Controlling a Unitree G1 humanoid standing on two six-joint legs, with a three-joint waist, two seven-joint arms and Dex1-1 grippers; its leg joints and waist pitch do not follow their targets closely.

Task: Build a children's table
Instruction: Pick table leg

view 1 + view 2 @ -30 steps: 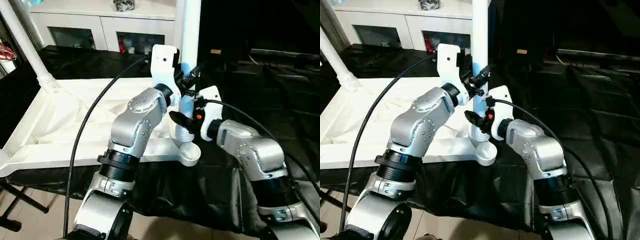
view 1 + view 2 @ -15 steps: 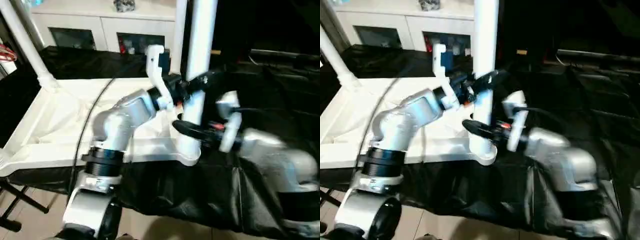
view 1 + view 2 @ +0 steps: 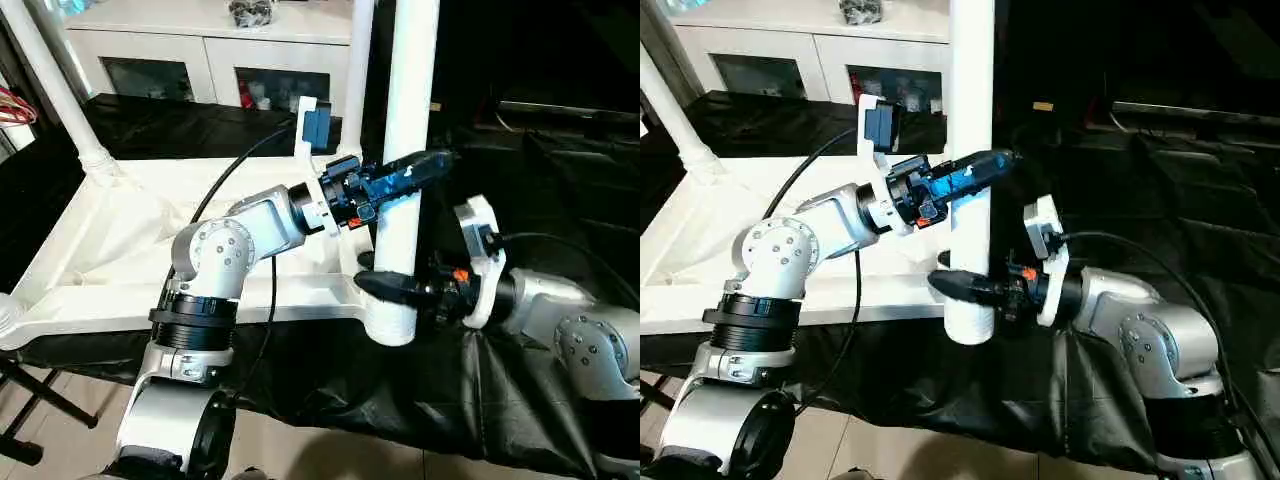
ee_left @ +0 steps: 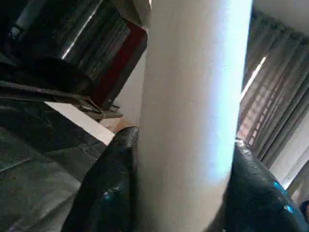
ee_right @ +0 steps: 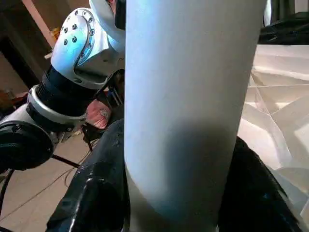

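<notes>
Children's table (image 3: 120,240), lying upside down on a black-draped surface (image 3: 480,390) — its ribbed white underside is facing up, and a fitted leg (image 3: 55,85) is rising from the far-left corner socket. At the near-right corner a second white leg (image 3: 405,150) is standing upright, its lower end sitting in or just over the round socket; the joint itself is hidden behind the leg's base, so seating cannot be confirmed. The left gripper (image 3: 395,180) is reaching across from the table side and clamping this leg at mid-height, one black finger on either side of the tube, as the left wrist view shows with fingers (image 4: 104,193) flanking the white shaft. The right gripper (image 3: 970,288) is gripping the same leg lower down, near its base, its fingers (image 5: 96,193) likewise pressing against both sides. Behind the table, a white cabinet (image 3: 210,50) with shelf openings is standing against the back — a black cable (image 3: 220,190) is arching over the left forearm.
</notes>
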